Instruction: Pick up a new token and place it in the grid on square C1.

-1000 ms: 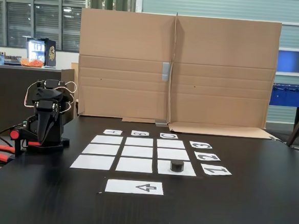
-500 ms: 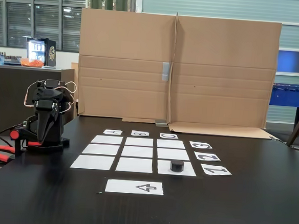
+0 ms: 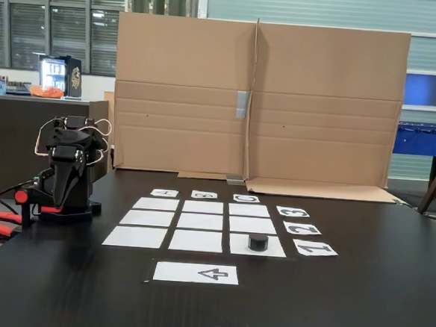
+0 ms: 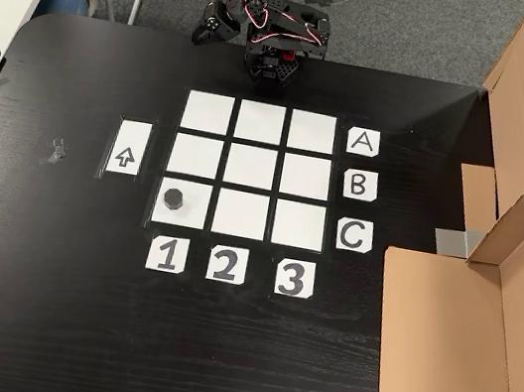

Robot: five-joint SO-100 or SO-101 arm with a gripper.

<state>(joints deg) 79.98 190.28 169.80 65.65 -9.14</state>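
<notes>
The token (image 4: 173, 198) sits on square C1 (image 4: 189, 214) of the grid (image 4: 251, 168), well apart from the hand (image 4: 205, 30). The arm's folded up at the worktop (image 4: 43, 300) edge; the hand's clenched, with nothing in it.

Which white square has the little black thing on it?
Square C1, the corner square in line with label C and label 1. The token sits on it; the other eight are bare.
</notes>
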